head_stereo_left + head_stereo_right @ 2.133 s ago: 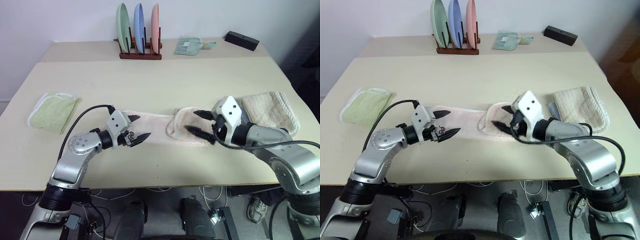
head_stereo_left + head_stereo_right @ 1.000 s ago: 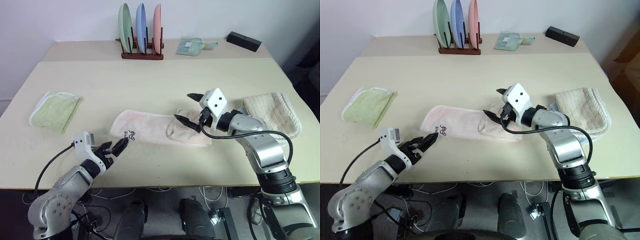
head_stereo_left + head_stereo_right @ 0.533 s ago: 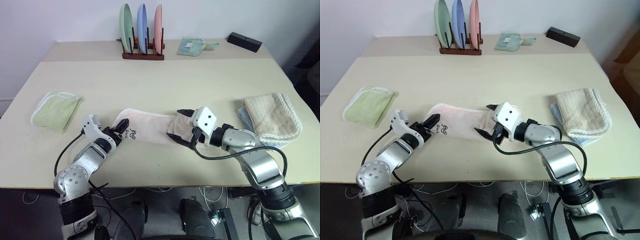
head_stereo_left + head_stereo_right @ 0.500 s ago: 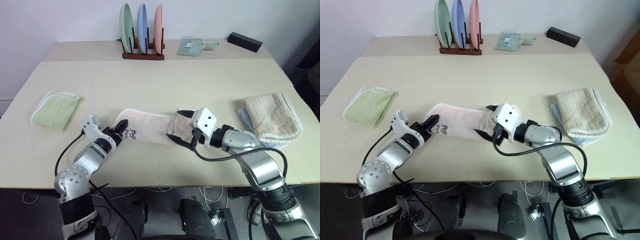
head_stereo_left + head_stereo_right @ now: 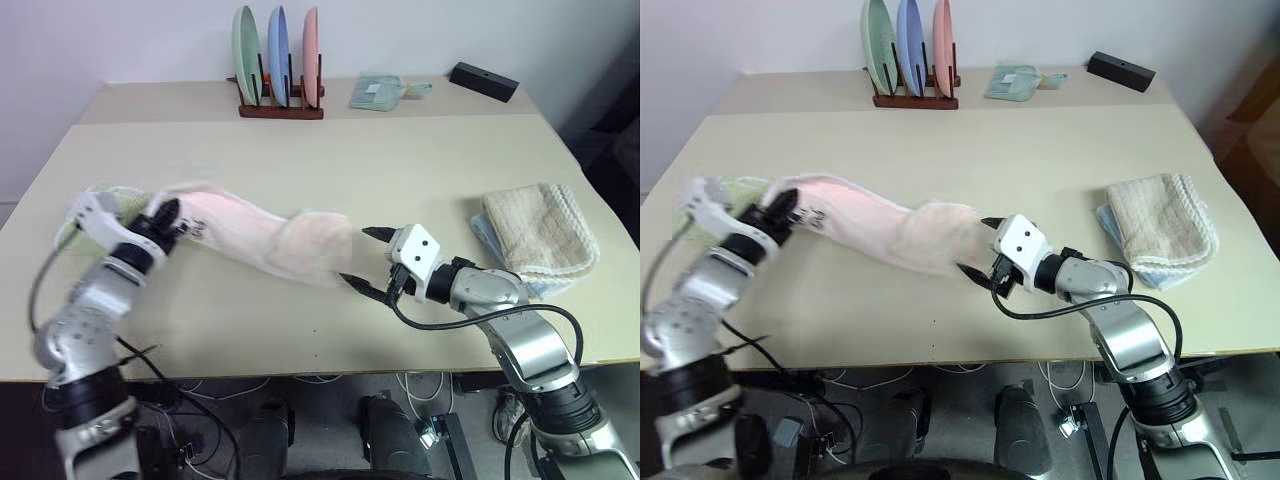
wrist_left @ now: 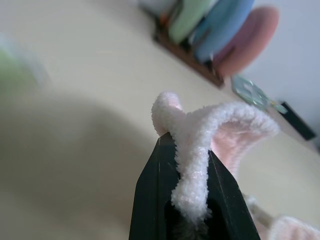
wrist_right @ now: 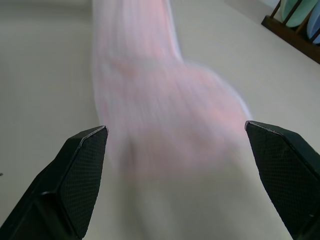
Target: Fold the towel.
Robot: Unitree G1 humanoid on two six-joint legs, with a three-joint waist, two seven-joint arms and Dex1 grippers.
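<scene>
The pale pink towel (image 5: 262,237) stretches in a sagging band across the middle of the table (image 5: 330,160). Its left end is raised off the surface and its right end lies bunched on it. My left gripper (image 5: 168,214) is shut on that raised left end; in the left wrist view the towel's white edge (image 6: 192,150) is pinched between the black fingers (image 6: 157,185). My right gripper (image 5: 361,257) is open just right of the bunched end, with nothing between its fingers. In the right wrist view the towel (image 7: 160,105) lies ahead of the spread fingertips (image 7: 80,165).
A light green cloth (image 5: 95,200) lies at the table's left edge, partly behind my left arm. A beige ribbed towel (image 5: 540,235) sits at the right on a blue cloth. At the back stand a plate rack (image 5: 280,60), a small teal dustpan (image 5: 378,92) and a black box (image 5: 483,80).
My left gripper has shut on the towel's left end and carried it up and to the left. The towel has been drawn leftward out from between the right gripper's fingers, which stay open.
</scene>
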